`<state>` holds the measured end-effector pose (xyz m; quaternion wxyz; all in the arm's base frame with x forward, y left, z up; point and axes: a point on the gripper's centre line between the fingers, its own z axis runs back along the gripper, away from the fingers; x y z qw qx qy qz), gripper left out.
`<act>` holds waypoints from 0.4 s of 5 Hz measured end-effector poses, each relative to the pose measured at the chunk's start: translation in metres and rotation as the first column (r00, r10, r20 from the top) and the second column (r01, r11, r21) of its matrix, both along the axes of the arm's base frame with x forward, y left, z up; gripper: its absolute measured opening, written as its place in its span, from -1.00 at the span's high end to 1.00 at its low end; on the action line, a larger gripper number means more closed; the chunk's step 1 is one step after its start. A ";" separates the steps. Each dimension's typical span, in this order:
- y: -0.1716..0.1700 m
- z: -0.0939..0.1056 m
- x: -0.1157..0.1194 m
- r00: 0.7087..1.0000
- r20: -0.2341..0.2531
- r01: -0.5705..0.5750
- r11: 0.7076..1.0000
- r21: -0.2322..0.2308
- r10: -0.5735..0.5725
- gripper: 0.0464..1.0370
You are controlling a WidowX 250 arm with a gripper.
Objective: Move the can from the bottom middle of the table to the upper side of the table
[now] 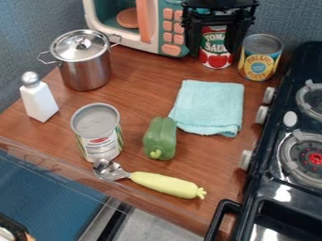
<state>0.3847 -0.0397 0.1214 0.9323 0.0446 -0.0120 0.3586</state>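
Tomato can (215, 60) stands upright at the gripper (213, 52), perhaps touching it.

- Black two-finger gripper (213, 52) hanging over the far edge of the table (141, 94), toward the far right corner.
- Pointing down, tips lowest, seen at a slant.
- Holding both fingers (192, 38) spread, wide gap between, one on the left of the gap in view, one on the right.
- Roughly level across the top, with a broad black crosspiece above the fingers.
- Cut off by the top edge of the view, just above the crosspiece.
- Matte black all over.
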 end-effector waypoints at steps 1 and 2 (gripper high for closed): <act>0.003 -0.021 -0.007 0.998 -0.059 0.003 1.000 -0.005 -0.004 -0.92; 0.052 -0.016 -0.039 0.998 -0.046 -0.035 0.996 -0.080 0.031 -0.92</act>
